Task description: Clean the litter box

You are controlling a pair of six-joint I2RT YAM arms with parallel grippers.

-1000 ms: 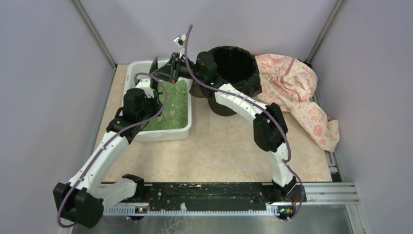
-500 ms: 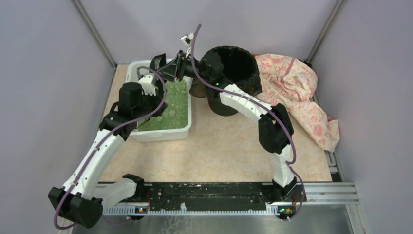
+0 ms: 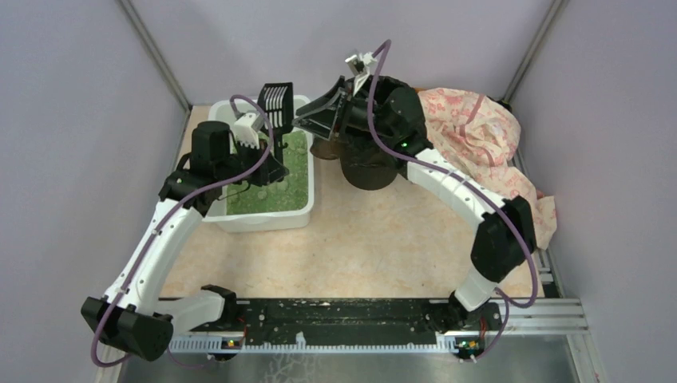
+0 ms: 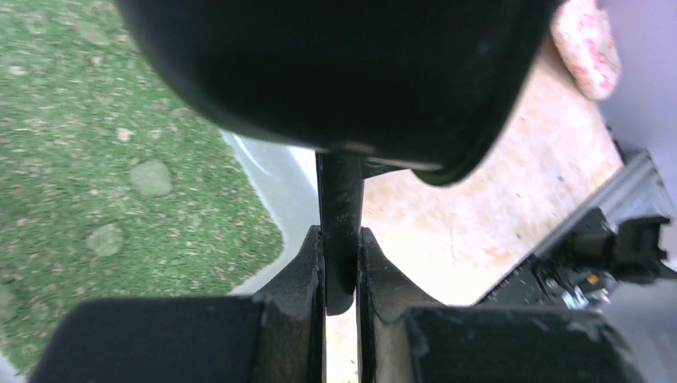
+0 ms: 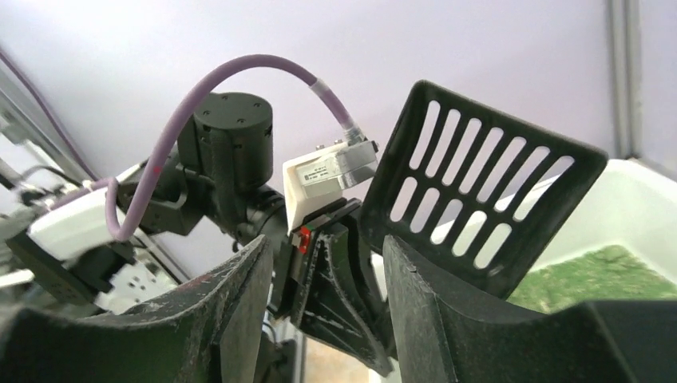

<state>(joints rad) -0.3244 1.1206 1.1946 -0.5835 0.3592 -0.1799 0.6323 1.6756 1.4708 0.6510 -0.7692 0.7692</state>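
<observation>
Litter box [image 3: 267,219] sits at the left of the tabletop [image 3: 383,239], straight below your left gripper [image 4: 341,263], whose jaws are clamped on the handle of the scoop [image 3: 276,102], head raised. Rightward, your right gripper [image 5: 327,271] is farther off beside the bin [image 3: 369,171], jaws apart and empty.

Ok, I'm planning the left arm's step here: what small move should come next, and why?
Probably tip the scoop blade-down and lower it toward the clumps in the litter box. The left gripper is shut on its handle, the slotted blade stands raised and empty above the box, and the right gripper is open, apart from it.
</observation>
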